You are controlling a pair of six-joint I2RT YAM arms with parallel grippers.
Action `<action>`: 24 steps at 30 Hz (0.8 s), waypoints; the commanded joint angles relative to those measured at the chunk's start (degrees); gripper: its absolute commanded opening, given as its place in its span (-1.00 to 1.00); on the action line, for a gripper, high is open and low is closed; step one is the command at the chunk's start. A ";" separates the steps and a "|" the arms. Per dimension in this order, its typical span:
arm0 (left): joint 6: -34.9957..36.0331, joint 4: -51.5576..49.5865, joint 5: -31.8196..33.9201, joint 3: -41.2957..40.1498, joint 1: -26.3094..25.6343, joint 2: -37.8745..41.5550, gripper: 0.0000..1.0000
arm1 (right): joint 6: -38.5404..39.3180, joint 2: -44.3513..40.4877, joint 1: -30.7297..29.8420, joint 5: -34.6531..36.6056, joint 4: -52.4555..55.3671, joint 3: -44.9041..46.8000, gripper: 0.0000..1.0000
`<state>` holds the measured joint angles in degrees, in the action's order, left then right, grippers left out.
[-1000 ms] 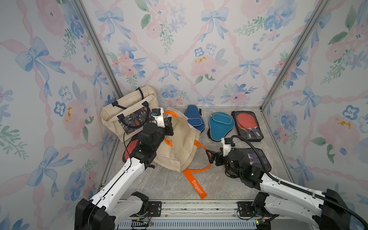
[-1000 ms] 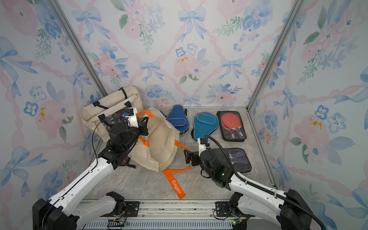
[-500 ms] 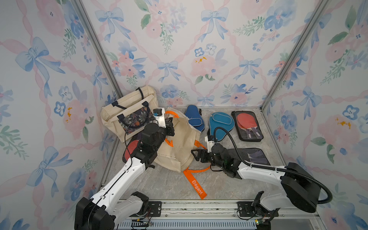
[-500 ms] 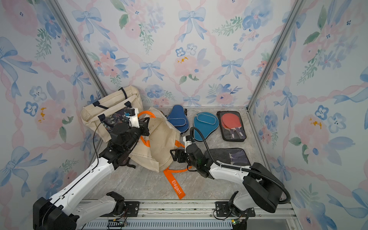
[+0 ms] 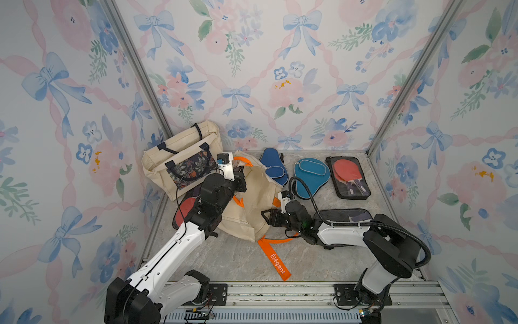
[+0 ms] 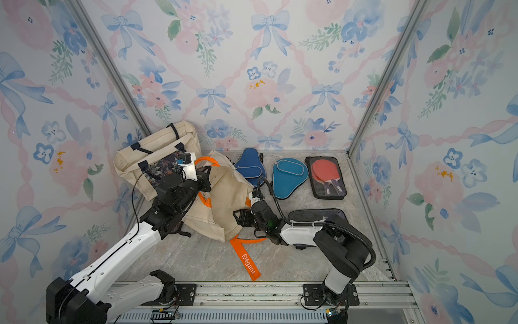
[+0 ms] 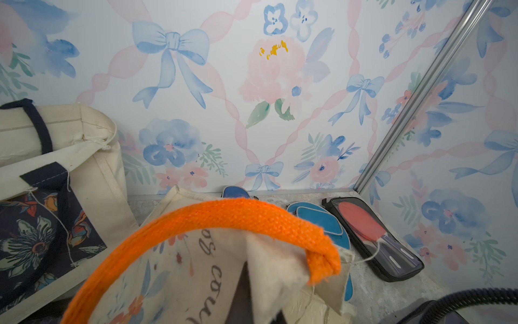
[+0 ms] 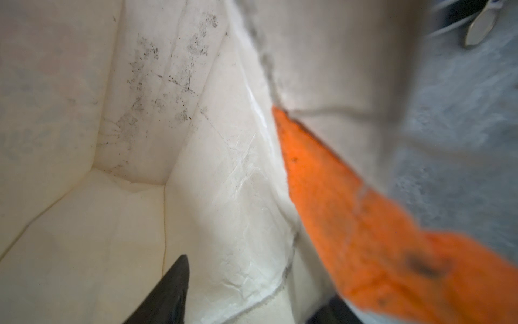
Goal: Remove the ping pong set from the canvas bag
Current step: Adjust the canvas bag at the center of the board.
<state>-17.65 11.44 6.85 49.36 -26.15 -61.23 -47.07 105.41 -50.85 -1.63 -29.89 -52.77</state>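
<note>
Floor grey, marbled, bearing canvas bag; walls papered with bows, flowers.

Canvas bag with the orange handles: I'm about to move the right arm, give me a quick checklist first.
1. Hold: left gripper shut on the canvas bag rim, holding it up: ok.
2. Reach: right gripper at the bag's mouth, fingers apart astride its wall: ok.
3. Contents: right wrist view shows only bare lining, corners hidden: cannot tell.
4. Removed: blue case, teal case, mesh pouch on the table: ok.
5. Stray: red item under the left arm, outside the bag: cannot tell.
</note>
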 commanded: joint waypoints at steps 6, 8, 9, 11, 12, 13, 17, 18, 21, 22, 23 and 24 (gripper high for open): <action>1.61 2.68 0.80 0.90 -0.35 2.06 -1.00 | 3.71 -2.60 -1.44 0.74 0.26 -1.73 -0.62; 1.83 2.62 1.03 0.91 -0.27 2.22 -1.00 | 4.75 -4.47 -1.63 1.47 1.92 -1.54 -0.84; 1.92 2.59 1.14 0.95 -0.29 2.28 -1.00 | 5.38 -5.62 -1.71 1.89 2.92 -1.54 -0.94; 2.09 2.53 1.27 1.00 -0.22 2.32 -1.00 | 6.62 -7.72 -1.80 2.23 4.88 -1.61 -1.00; 2.24 2.38 1.40 1.00 -0.19 2.36 -1.00 | 7.16 -8.95 -1.80 2.51 6.65 -1.99 -1.00; 2.33 2.38 1.48 0.98 -0.15 2.35 -1.00 | 7.70 -10.00 -1.75 2.68 8.30 -2.36 -1.00; 3.13 1.94 1.88 1.32 -0.07 2.63 -1.00 | 9.14 -14.75 -1.38 2.43 17.29 -5.10 -1.00; 3.38 1.73 1.90 1.43 -0.03 2.69 -1.00 | 9.19 -15.89 -1.12 1.88 19.45 -5.90 -1.00; 3.98 0.64 1.44 2.33 0.04 2.31 -1.00 | 9.49 -19.46 -0.71 0.59 24.46 -7.74 -1.00; 4.08 0.27 1.02 2.59 0.08 2.02 -1.00 | 9.82 -20.57 -0.59 0.51 26.12 -8.30 -1.00; 4.24 -0.44 0.48 3.21 0.04 1.64 -1.00 | 10.22 -21.71 -0.42 0.23 28.37 -9.29 -1.00; 4.29 -1.32 0.12 3.81 -0.04 1.27 -1.00 | 10.32 -22.65 -0.23 -0.13 30.18 -10.12 -1.00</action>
<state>-15.03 10.55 7.49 50.41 -26.20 -59.83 -38.68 84.99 -51.68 -1.17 -6.76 -59.37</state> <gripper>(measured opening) 0.049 0.015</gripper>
